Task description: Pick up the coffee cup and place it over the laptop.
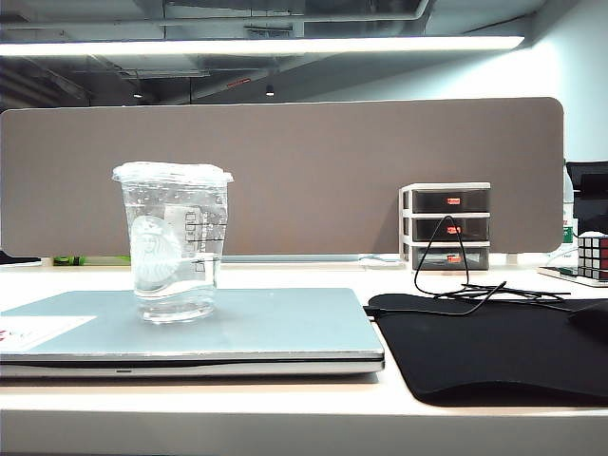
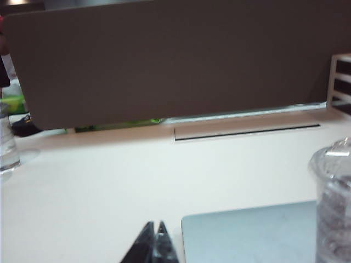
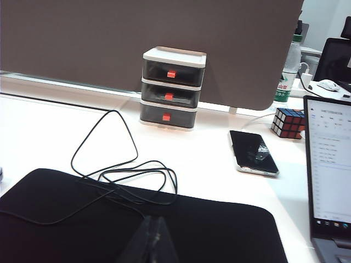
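Behind the pale bench [image 1: 285,418] a long brown partition [image 1: 285,171] is closing off the view, and under it you are looking at a task that appears finished: the coffee cup [image 1: 174,242] is standing upright on the closed lid of the laptop [image 1: 275,328], toward the bench's left side, with the lid's white sticker [image 1: 38,331] at the near left corner.

You are seeing both grippers only in their own wrist cameras. The left gripper [image 2: 154,245] is hanging with its fingertips pressed together and empty, just off the laptop's corner [image 2: 247,235], with the cup [image 2: 334,208] to one side of it and apart from it. The right gripper [image 3: 152,238] is likewise pressed together, holding nothing, over the black mouse mat [image 3: 137,224] on the bench's right side, near a loose black cable [image 3: 109,164].

If you are going back to the cup, treat it as light and flimsy. Its clear plastic wall is probably thin and will buckle under a hard squeeze, and it looks smooth enough to slip. Some clear liquid seems to be sitting in the lower part, so it is likely bottom-heavy yet ready to slosh. Taking hold at mid-height is best, across the tapered wall below the flat lid, where the taper keeps it from sliding down through the fingers. Avoid pinching the lid rim, which may pop off.

A small drawer unit [image 1: 445,226] is standing at the back edge, well clear.
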`<state>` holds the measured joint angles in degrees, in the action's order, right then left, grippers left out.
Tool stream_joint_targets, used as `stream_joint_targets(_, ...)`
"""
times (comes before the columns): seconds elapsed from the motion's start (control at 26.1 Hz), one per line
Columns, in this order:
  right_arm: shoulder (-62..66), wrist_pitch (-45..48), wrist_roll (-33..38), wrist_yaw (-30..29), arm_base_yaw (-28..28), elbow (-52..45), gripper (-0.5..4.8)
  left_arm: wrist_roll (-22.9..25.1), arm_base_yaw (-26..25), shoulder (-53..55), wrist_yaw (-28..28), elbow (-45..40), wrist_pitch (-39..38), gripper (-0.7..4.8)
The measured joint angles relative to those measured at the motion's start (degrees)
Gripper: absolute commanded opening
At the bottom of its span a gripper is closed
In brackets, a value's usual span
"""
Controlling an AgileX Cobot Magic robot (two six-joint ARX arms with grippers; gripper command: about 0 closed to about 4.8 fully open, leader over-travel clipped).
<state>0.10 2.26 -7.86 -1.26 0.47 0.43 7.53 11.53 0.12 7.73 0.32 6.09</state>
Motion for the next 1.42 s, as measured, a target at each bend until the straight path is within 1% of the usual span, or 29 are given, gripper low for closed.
stream_joint_targets(0.11,0.00,0.00,0.52,-1.25,-1.55,0.00,-0.06,0.42,-0.02,0.00,0.74,-0.02,-2.60,-0.06)
stream_joint_targets(0.23,0.00,0.00,1.38,-2.95,-2.84,-0.02,-0.06,0.31,-2.82,0.00,4.09,-0.02,-4.76,-0.06)
stream_joint_targets(0.31,0.00,-0.02,1.57,-3.17,-2.82,0.00,-0.06,-0.76,-4.13,0.00,4.31,-0.02,-3.54,-0.06)
stream_joint_targets(0.42,0.00,-0.11,2.05,-3.32,-2.82,-0.02,-0.05,-1.81,-4.28,0.00,4.44,0.02,-0.90,-0.06)
stream_joint_targets(1.03,0.00,-0.28,2.08,-3.39,-2.82,-0.02,-0.05,-1.81,-4.28,0.00,4.46,0.00,-1.20,-0.06)
stream_joint_targets(1.15,0.00,-0.28,2.08,-3.41,-2.82,-0.02,-0.05,-1.75,-4.92,0.00,4.37,0.00,-1.20,-0.06)
stream_joint_targets(1.19,0.00,-0.26,2.05,-3.43,-2.82,-0.02,-0.05,-1.77,-5.81,0.00,3.69,0.02,-1.42,-0.06)
stream_joint_targets(1.26,0.00,-0.28,2.05,-3.43,-2.82,-0.02,-0.05,-1.73,-8.48,0.00,-3.43,0.00,-2.78,-0.06)
stream_joint_targets(1.3,0.00,-0.31,2.05,-3.45,-2.80,-0.02,-0.05,-1.68,-10.05,0.00,-8.17,-0.02,-3.17,-0.06)
stream_joint_targets(1.34,0.00,-0.31,2.08,-3.45,-2.80,-0.02,-0.05,-1.70,-11.26,0.00,-10.27,-0.02,-3.23,-0.06)
stream_joint_targets(1.42,0.00,-0.46,2.08,-3.45,-2.80,-0.02,-0.05,-1.81,-12.24,0.00,-11.69,-0.02,-3.32,-0.06)
